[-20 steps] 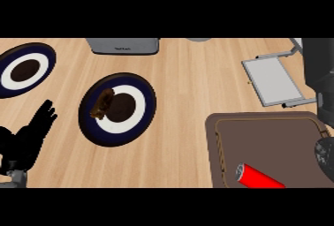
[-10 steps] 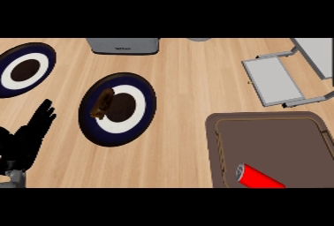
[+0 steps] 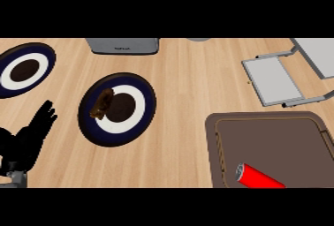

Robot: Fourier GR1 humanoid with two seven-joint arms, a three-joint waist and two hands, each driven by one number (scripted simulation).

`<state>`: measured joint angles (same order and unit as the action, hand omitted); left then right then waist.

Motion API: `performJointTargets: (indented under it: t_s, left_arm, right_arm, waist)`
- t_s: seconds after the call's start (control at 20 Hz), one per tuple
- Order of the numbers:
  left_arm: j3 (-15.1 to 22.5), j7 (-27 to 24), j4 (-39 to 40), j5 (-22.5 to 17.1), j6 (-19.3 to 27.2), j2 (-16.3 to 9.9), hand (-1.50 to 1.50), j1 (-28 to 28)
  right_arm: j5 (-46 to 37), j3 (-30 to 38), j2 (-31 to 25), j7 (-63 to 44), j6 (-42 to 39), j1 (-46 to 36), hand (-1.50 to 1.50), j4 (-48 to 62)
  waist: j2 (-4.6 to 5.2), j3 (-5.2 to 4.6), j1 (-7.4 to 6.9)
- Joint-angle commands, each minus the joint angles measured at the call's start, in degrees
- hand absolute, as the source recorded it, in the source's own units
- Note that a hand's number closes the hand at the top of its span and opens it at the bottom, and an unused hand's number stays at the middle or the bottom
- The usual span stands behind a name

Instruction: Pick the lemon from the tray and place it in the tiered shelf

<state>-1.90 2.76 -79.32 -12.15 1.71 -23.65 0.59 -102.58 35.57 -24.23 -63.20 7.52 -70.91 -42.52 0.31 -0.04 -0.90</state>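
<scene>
A brown tray lies at the lower right of the wooden counter. The only thing I see on it is a red can, lying on its side near the tray's front edge. No lemon shows anywhere in the head view. The grey tiered shelf stands at the upper right, just beyond the tray, and nothing is visible on its tiers. My left hand rests at the lower left edge, fingers straight and pointing up, holding nothing. My right hand is out of sight.
A dark-rimmed plate with a brown food piece sits left of centre. A second such plate is at the far left. A grey appliance stands at the back edge.
The dark shape of my right arm at the right edge, beside shelf and tray, has left the view, uncovering more of the shelf. My left hand has not moved.
</scene>
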Motion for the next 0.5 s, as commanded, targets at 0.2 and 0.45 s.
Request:
performJointTargets:
  t_s: [0.2,0.45]
  left_arm:
    - [-0.8,3.1,-2.1,0.4,0.5,0.7,0.00,-1.2]
    - [0.0,1.3,-3.8,1.6,-0.3,1.5,0.00,2.8]
  right_arm:
    - [0.4,-0.2,-0.6,-4.5,1.0,2.7,-1.50,1.7]
    - [3.6,1.6,-2.8,-0.7,7.7,4.4,-1.50,0.3]
  waist:
    - [-0.20,0.04,0.22]
    - [-0.11,0.06,-0.16]
